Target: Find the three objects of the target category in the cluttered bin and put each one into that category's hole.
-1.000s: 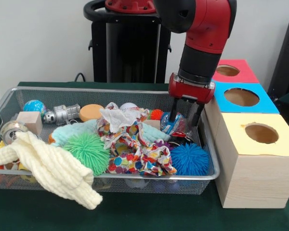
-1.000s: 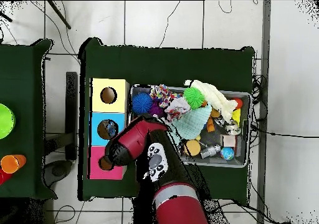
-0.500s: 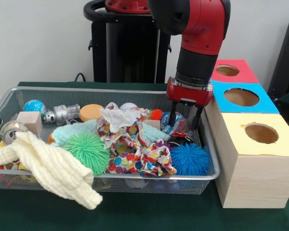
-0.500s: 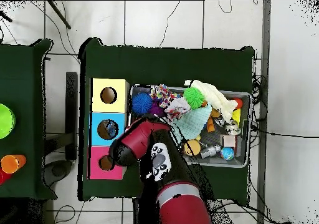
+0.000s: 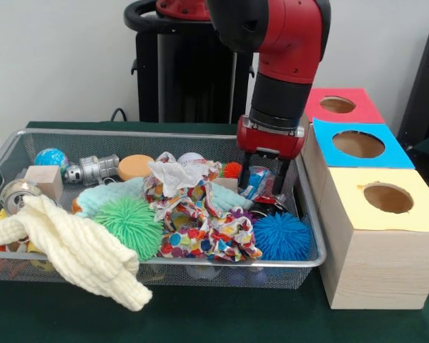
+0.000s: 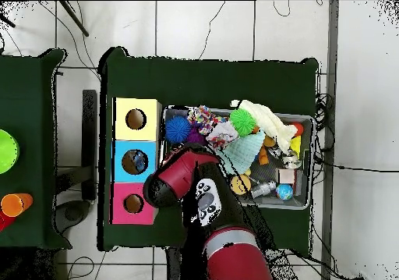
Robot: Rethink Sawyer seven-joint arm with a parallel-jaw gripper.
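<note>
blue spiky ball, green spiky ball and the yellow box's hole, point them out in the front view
blue spiky ball (image 5: 282, 236), front view, middle of the ball
green spiky ball (image 5: 131, 224), front view, middle of its spiky top
yellow box's hole (image 5: 388, 198), front view, inside the round opening

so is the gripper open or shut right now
Open. In the front view the gripper has its two fingers spread apart, with a blue shiny packet between them, inside the wire bin.
</note>
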